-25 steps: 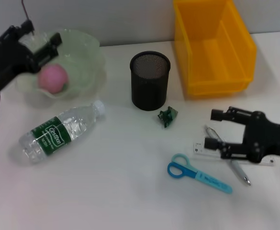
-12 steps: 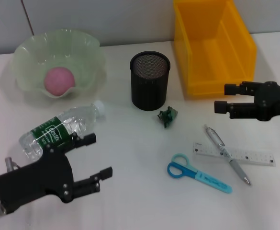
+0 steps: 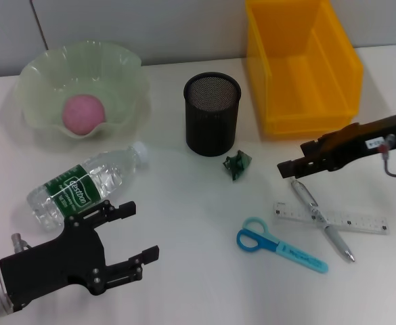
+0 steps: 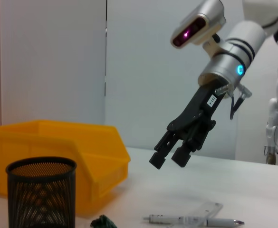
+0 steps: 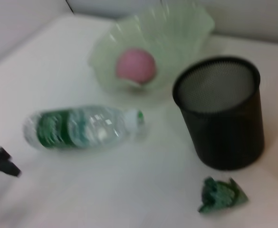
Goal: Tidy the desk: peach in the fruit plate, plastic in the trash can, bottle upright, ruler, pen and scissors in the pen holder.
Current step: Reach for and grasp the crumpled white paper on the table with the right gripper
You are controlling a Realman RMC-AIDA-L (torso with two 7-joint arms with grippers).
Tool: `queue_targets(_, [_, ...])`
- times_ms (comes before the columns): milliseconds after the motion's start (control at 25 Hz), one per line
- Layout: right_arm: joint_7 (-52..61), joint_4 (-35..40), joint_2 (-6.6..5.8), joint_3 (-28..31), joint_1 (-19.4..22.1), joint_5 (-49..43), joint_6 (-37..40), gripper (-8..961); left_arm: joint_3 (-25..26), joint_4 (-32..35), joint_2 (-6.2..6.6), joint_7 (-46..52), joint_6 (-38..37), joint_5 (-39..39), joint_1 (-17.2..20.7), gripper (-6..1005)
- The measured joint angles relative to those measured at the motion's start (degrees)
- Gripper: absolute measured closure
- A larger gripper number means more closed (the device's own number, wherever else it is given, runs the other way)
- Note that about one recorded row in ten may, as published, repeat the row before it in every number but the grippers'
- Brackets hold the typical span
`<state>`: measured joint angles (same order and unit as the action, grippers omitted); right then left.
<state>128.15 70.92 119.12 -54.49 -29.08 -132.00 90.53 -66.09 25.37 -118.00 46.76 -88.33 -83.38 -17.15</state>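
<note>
Head view shows the peach (image 3: 84, 114) inside the fruit plate (image 3: 126, 84) at 10 o'clock; pen holder (image 3: 212, 114) and trash can (image 3: 299, 64) hold nothing. Left claw (image 3: 130, 232) is wide open, empty; right claw (image 3: 283, 168) is open and empty too, how wide I cannot tell.

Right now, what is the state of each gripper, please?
Left gripper: open, holding nothing, near the lying bottle.
Right gripper: open, empty, above the pen.

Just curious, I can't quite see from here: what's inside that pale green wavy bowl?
A single pink peach rests in the green fruit plate, nothing else visible. Whatever lies beneath the peach is hidden.
</note>
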Motion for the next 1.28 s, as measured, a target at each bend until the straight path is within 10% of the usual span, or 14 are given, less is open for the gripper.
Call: queue_targets(1280, [15.17,-15.06,0.05,-15.60,-16.31,-13.56,-16.27,127,-0.67,-0.79,-0.21,-1.67,0.85,-0.77,-0.87,196])
